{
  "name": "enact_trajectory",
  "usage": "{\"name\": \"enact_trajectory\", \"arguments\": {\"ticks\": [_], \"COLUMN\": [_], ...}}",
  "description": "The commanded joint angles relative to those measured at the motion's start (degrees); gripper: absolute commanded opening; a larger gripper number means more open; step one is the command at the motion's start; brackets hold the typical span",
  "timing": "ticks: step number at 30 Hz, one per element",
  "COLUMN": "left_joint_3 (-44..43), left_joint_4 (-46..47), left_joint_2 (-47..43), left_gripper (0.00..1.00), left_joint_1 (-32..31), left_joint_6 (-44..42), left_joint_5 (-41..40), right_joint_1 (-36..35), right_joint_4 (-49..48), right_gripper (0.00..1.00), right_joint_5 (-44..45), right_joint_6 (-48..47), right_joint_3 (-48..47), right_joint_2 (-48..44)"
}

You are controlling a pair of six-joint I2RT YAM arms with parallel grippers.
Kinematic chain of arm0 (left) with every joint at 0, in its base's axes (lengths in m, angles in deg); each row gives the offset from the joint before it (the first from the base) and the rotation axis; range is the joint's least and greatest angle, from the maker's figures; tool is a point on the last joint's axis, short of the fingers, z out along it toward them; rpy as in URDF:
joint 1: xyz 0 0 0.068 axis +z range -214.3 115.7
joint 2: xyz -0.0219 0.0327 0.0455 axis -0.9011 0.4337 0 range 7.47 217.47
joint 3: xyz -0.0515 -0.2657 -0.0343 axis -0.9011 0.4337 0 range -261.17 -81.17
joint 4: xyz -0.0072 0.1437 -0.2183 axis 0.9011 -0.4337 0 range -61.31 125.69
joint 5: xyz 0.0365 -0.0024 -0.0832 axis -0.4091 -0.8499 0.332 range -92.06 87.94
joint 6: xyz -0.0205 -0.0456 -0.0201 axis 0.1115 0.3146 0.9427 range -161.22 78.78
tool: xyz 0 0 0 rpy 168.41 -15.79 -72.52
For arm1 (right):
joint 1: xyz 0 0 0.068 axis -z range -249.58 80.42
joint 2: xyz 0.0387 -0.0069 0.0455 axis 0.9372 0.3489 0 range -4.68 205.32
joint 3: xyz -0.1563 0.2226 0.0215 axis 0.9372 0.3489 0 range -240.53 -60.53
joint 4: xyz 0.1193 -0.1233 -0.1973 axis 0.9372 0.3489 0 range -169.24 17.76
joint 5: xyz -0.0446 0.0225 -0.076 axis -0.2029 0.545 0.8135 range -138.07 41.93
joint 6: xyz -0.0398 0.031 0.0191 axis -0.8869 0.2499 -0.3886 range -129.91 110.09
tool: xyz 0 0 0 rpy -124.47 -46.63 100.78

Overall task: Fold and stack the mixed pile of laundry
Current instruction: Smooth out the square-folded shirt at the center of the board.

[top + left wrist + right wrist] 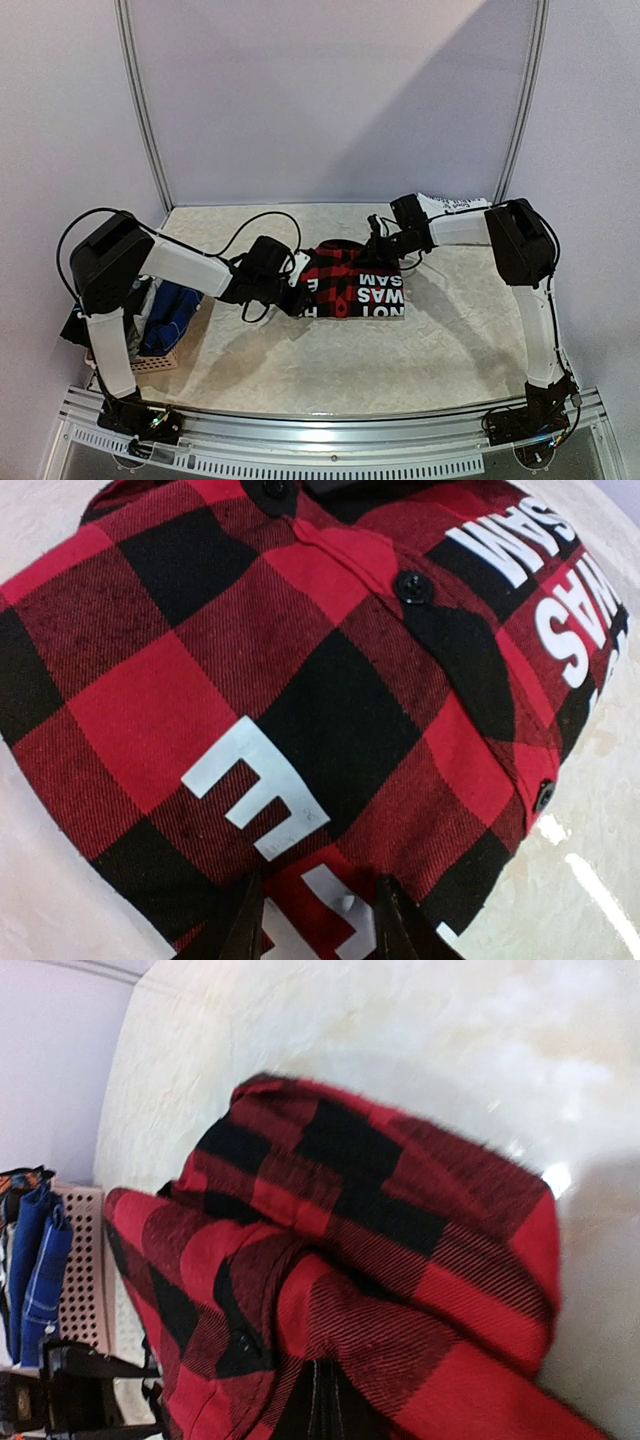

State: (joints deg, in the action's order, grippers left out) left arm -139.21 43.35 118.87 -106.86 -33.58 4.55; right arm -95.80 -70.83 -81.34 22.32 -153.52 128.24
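a pinkish perforated basket (160,362) sits at the left edge of the pale marbled table (330,360), under white walls (330,100).

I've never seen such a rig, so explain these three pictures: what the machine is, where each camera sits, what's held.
Two robot arms stand at the near edge of a table. One picture looks down on both; the others come from a camera on each wrist. A red-black plaid shirt with white lettering lies mid-table; a basket of blue clothes sits left. The right tool is shut on bunched shirt fabric. The left tool straddles the shirt's edge; whether it pinches is unclear.
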Motion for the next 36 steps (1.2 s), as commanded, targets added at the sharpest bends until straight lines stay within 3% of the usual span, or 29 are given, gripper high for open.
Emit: {"name": "enact_trajectory", "arguments": {"ticks": [1, 16, 36], "left_joint_3": [0.9, -8.7, -28.7], "left_joint_4": [-4.1, -12.2, -20.4], "left_joint_2": [-2.2, -7.1, 9.8], "left_gripper": [0.38, 0.51, 0.48], "left_joint_1": [-0.6, -0.7, 4.6], "left_joint_6": [0.9, 1.7, -0.6], "left_joint_5": [-0.8, -4.4, -0.7], "right_joint_1": [1.2, 1.2, 1.6], "right_joint_4": [6.8, 8.2, 5.9], "right_gripper": [0.06, 0.07, 0.07], "right_joint_5": [8.1, 6.8, 5.6], "right_joint_6": [-2.2, -4.9, -5.3], "right_joint_3": [-4.2, -3.2, 3.0], "right_joint_2": [-1.8, -9.6, -9.8]}}
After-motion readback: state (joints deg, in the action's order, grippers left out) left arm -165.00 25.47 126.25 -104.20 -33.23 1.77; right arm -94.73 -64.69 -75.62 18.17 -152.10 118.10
